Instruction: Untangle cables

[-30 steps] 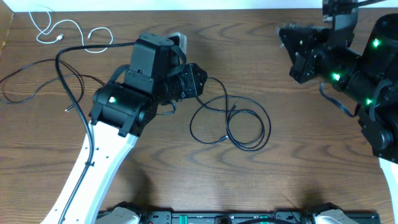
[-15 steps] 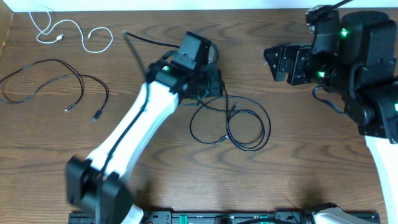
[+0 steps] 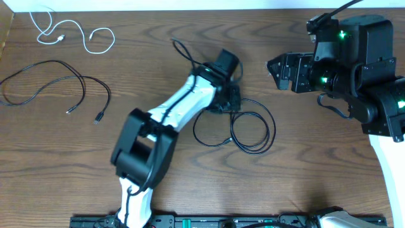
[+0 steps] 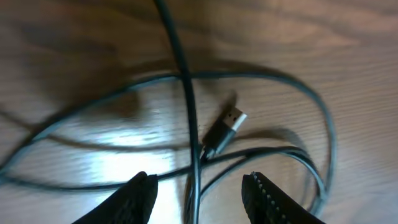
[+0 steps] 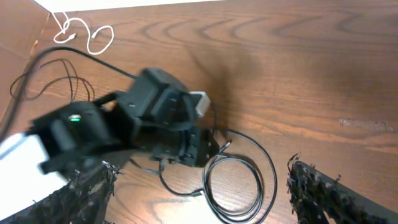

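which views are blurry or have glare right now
left wrist: white glare on the table, black cable soft, its plug sharper; right wrist: left arm smeared, own fingers out of focus; overhead: left arm blurred, the rest crisp, even light

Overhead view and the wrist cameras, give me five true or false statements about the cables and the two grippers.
1. The white cable lies in the far left corner, apart from both black ones. True.
2. The left gripper is over the left-hand black cable. False: it is at the coiled black cable in the middle, with a strand running between its open jaws.
3. The right gripper is clamped on a cable. False: it is open and holds nothing, off to the right of the coiled black cable.
4. A USB plug lies just ahead of the left gripper. True.
5. All three cables sit in one heap. False: they lie in three separate spots.
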Motion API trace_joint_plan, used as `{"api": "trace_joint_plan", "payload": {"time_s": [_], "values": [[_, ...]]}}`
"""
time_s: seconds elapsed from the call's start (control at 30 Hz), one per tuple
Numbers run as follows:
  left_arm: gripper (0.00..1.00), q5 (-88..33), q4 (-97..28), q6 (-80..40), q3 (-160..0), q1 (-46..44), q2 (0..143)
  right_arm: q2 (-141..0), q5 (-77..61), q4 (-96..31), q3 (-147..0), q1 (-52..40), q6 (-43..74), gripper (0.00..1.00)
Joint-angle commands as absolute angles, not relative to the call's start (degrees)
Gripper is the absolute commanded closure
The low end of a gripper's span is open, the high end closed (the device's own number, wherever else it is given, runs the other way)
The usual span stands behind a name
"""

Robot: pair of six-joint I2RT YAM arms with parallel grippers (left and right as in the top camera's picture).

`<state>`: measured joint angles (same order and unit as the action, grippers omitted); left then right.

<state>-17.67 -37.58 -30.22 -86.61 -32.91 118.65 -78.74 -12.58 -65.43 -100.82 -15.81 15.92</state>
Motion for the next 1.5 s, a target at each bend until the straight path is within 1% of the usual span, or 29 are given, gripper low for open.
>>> {"api": "trace_joint_plan", "payload": {"time_s": [0.0, 0.07, 0.1, 0.13, 0.53, 0.57, 0.63, 0.8, 0.9, 1.0, 1.03, 1.13, 1.33, 1.47], "values": [[0.5, -16.9, -37.6, -31.4, -87.6, -33.3, 121.1, -78.7, -11.9, -66.1, -101.4, -15.9, 15.6, 0.14], [0.52, -16.9, -37.6, -31.9, -87.6, -33.4, 121.5, -78.7, -11.9, -66.2, -101.4, -16.0, 15.2, 0.14], [0.57, -16.8, -37.6, -31.8, -87.6, -33.4, 121.6, -78.8, -11.9, -66.2, -101.4, -15.9, 15.2, 0.14], [0.58, -16.8, -37.6, -31.8, -87.6, -33.3, 121.5, -78.8, -11.9, -66.2, -101.4, -15.9, 15.2, 0.13], [0.6, -18.0, -37.2, -31.8, -87.7, -32.1, 120.8, -78.8, -11.9, -66.7, -101.4, -15.9, 14.9, 0.12], [0.6, -18.4, -37.1, -31.8, -87.7, -32.0, 120.7, -78.8, -11.9, -66.7, -101.4, -16.0, 14.5, 0.12], [0.65, -18.9, -37.2, -31.8, -87.7, -31.6, 120.4, -78.8, -11.9, -66.7, -101.4, -16.0, 14.5, 0.12], [0.67, -20.0, -37.2, -31.8, -87.7, -31.5, 120.4, -78.8, -11.9, -66.7, -101.4, -16.0, 14.5, 0.12], [0.72, -21.4, -37.1, -31.8, -87.7, -31.6, 120.4, -78.8, -11.9, -66.7, -101.4, -16.0, 14.5, 0.13], [0.74, -21.4, -37.1, -31.8, -87.7, -31.6, 120.4, -78.8, -11.9, -66.7, -101.4, -16.0, 14.5, 0.12], [0.76, -21.4, -37.1, -31.8, -87.7, -31.6, 120.4, -78.8, -11.9, -66.7, -101.4, -16.0, 14.5, 0.12], [0.92, -21.5, -37.2, -31.8, -87.7, -31.6, 120.4, -78.9, -11.9, -66.9, -101.4, -16.0, 14.5, 0.12], [0.92, -24.3, -37.2, -31.8, -87.8, -31.6, 119.9, -79.5, -11.9, -67.7, -101.4, -16.0, 14.5, 0.13], [0.92, -26.6, -37.2, -32.1, -88.3, -31.6, 117.1, -80.0, -11.9, -68.4, -101.4, -16.0, 14.5, 0.13]]}}
